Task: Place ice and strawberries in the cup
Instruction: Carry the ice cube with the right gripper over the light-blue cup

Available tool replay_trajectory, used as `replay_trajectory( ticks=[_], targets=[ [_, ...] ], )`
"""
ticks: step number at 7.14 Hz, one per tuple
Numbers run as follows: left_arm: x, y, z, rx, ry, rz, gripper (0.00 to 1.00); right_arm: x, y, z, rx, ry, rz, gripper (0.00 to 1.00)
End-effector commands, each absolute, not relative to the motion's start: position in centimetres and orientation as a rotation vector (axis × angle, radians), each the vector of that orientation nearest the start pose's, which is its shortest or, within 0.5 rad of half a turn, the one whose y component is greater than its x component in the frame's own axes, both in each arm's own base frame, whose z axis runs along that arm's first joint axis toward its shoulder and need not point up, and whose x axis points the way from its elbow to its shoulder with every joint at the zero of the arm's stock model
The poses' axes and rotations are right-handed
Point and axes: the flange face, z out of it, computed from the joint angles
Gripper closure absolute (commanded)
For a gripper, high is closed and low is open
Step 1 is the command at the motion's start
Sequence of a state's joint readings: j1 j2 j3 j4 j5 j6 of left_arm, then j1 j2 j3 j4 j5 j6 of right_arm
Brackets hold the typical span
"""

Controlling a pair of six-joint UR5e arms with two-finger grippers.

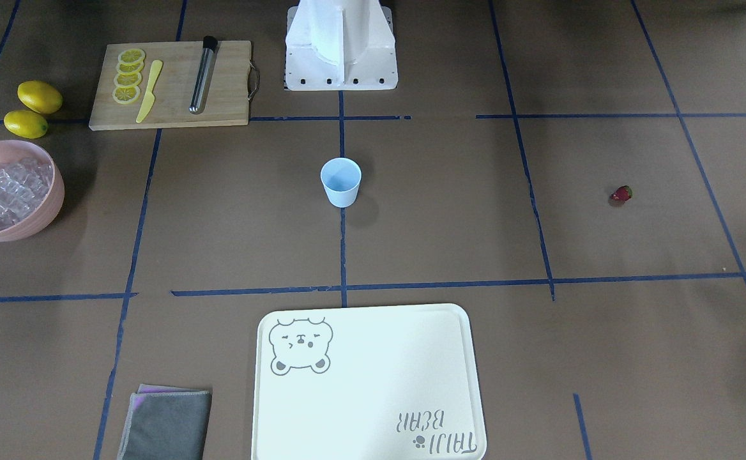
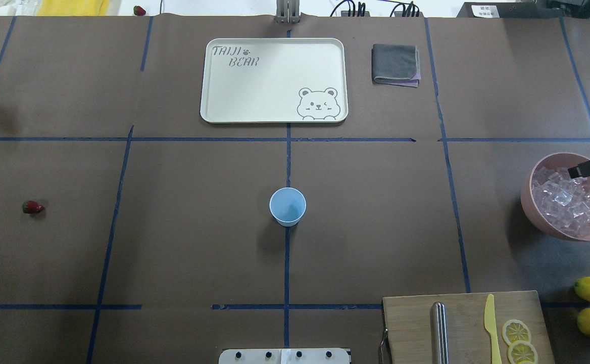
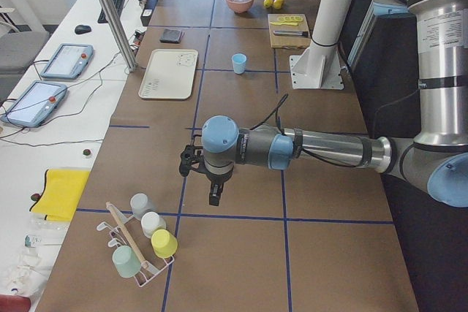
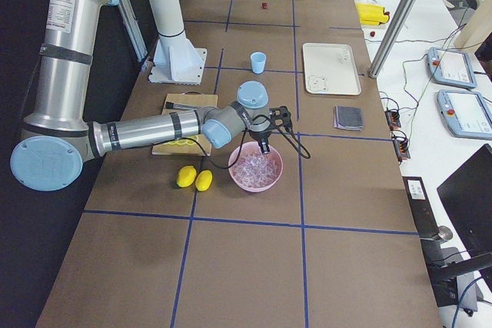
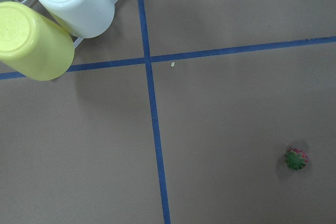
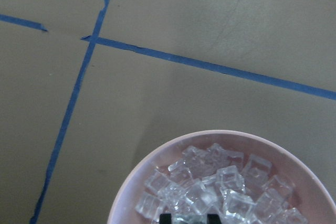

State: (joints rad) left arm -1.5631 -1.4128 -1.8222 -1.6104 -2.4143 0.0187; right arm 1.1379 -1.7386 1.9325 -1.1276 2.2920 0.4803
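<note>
Looking across the front-facing view, I see the small pale-blue plastic cup (image 1: 341, 182) standing empty at mid-table and the dark red strawberry (image 1: 621, 193) lying well apart from it, so I judge nothing done yet. Overhead, my right gripper (image 2: 575, 172) hangs over the clear ice cubes (image 2: 565, 202) in the round pink bowl (image 2: 530, 199), and its wrist view shows the jaws closed, clamping an ice cube. From the left side view, I cannot tell how the jaws of my left gripper (image 3: 213, 193) stand.

The right hand (image 2: 574, 173) hangs over the ice (image 2: 565, 199) in the pink bowl (image 2: 527, 202).
</note>
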Motion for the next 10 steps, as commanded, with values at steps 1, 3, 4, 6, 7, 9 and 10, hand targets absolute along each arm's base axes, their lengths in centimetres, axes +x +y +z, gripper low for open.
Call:
replay_trajectory(
  ticks=[1, 3, 4, 6, 7, 9, 10],
  targets=[
    [-5.6, -43.1, 60.1, 0.123, 0.842, 0.079, 0.0, -16.8, -46.2, 42.1, 0.165, -0.902, -0.223, 1.0],
    [-5.6, -43.1, 60.1, 0.123, 0.842, 0.078, 0.0, -20.9, -47.4, 35.9, 0.174, -0.863, -0.267, 1.0],
    [-5.6, -43.1, 60.1, 0.123, 0.842, 0.078, 0.0, -23.9, -47.3, 32.8, 0.185, -0.83, -0.279, 1.0],
    [-5.6, -43.2, 60.0, 0.126, 0.842, 0.079, 0.0, -30.4, -46.5, 25.9, 0.216, -0.81, -0.306, 0.98],
    [-5.6, -43.2, 60.0, 0.126, 0.842, 0.079, 0.0, -33.9, -44.7, 23.0, 0.188, -0.832, -0.268, 0.98],
    [-5.6, -43.2, 60.0, 0.125, 0.842, 0.077, 0.0, -40.2, -41.6, 18.2, 0.204, -0.851, -0.228, 0.98],
    [-5.6, -43.2, 60.0, 0.125, 0.842, 0.077, 0.0, -43.2, -41.3, 16.0, 0.192, -0.862, -0.202, 0.98]
  ],
)
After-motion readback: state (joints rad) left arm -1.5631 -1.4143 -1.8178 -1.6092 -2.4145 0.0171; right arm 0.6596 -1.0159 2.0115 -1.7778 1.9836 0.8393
